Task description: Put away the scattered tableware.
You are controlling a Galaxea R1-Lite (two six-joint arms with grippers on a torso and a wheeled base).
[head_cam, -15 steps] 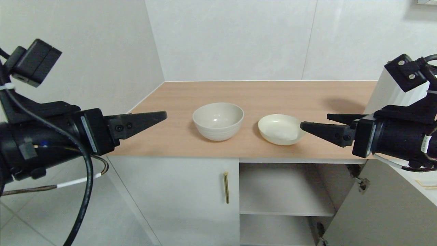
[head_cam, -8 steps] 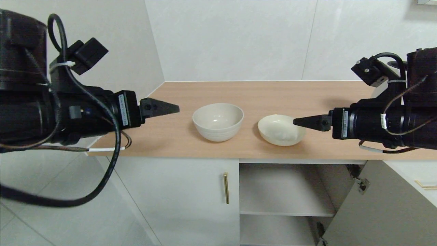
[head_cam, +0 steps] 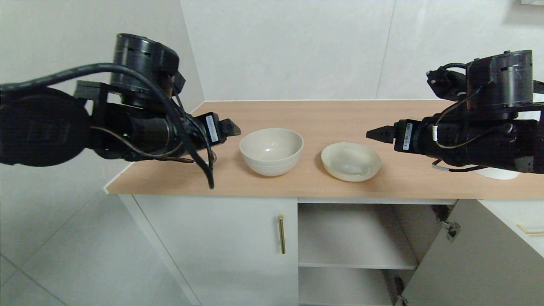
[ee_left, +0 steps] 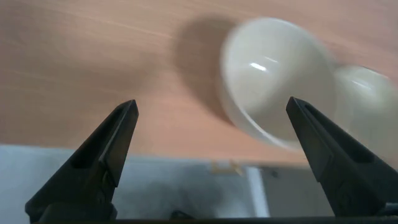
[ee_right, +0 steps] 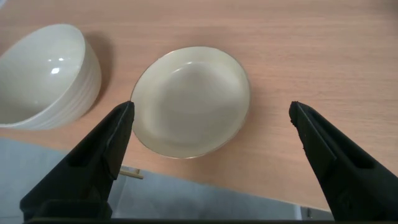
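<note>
On the wooden counter (head_cam: 323, 114) sit a deep bowl (head_cam: 271, 151) and, just beside it, a flat dish (head_cam: 351, 160), not touching. Both are near the front edge. The left gripper (head_cam: 233, 126) hangs just beside the bowl's rim, fingers (ee_left: 93, 168) spread wide, holding nothing. The right gripper (head_cam: 375, 134) is near the dish, a little above it, spread wide too and holding nothing. I think the job now is to grab each piece. Slip one finger inside the rim and one outside, then pinch gently. A push toward the front could slide a piece off. Below, the cupboard shelf (head_cam: 352, 238) is uncovered, its door (head_cam: 459, 263) swung out on the right, so go around it.
</note>
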